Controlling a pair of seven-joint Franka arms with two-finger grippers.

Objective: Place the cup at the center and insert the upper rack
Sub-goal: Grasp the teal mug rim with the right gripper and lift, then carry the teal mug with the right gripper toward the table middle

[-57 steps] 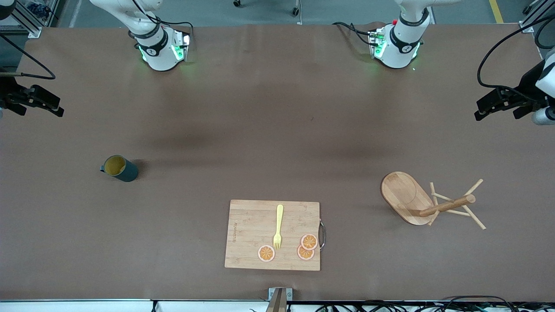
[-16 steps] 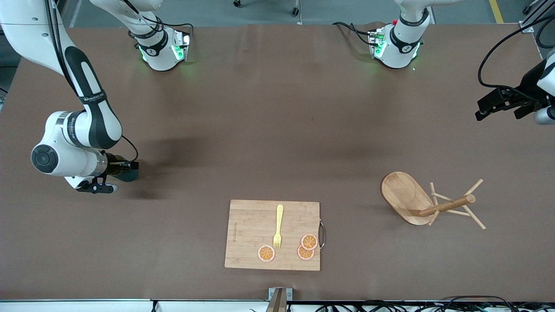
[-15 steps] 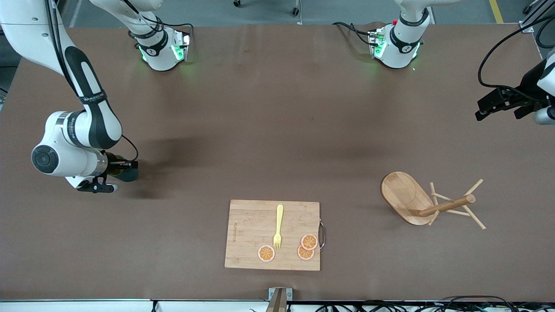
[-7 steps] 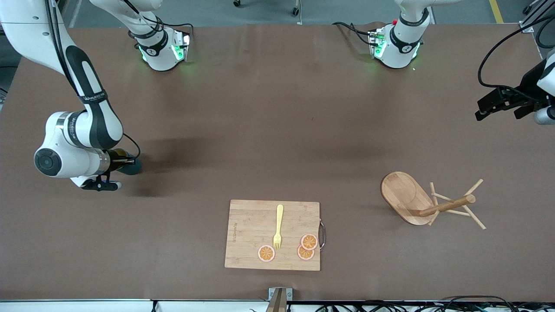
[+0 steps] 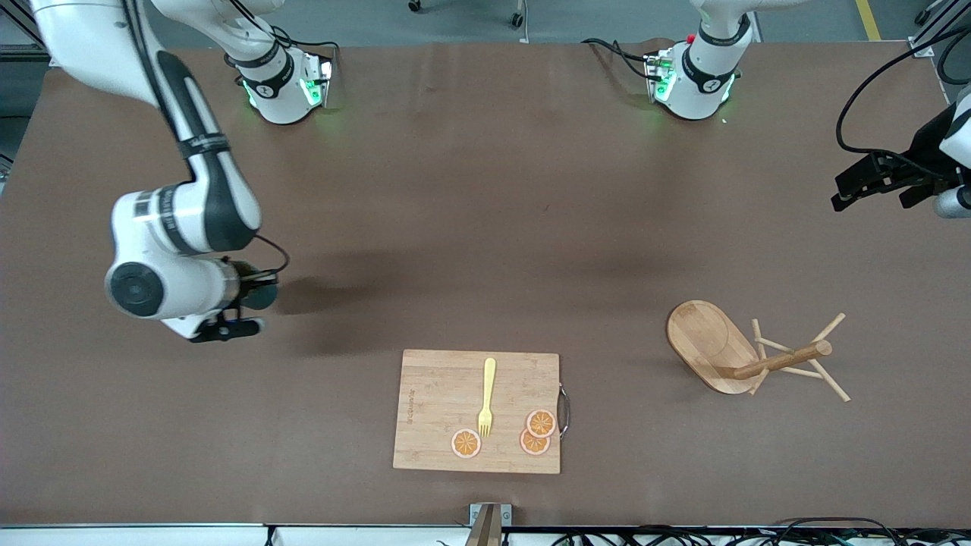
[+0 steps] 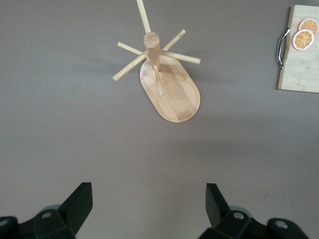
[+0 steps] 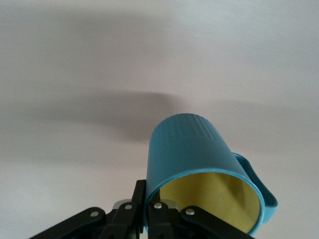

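- Over the right arm's end of the brown counter [image 5: 455,189], the right arm bends down from its base, elbow high, its white wrist turned down so the right gripper [image 5: 254,287] points mostly down at the counter.
- That gripper is clenched on the rim of the small dark teal cylindrical cup with a yellow interior [image 7: 199,174]; one finger sits inside the wall, one outside, the cup's handle to the side, with the counter seen below it.
- The left arm waits at its own end of the counter, the left gripper [image 5: 865,180] held in the air with its fingers [image 6: 79,201] spread and nothing between them.
- Below the left gripper stands the light wooden mug tree with an oval base [image 6: 172,92], upright, pegs sticking out in the air.
- Between the two grippers, at the counter's edge nearest the front camera, lies the rectangular bamboo cutting board [image 5: 440,402] bearing a yellow fork [image 5: 486,396] and orange slices [image 5: 535,432].
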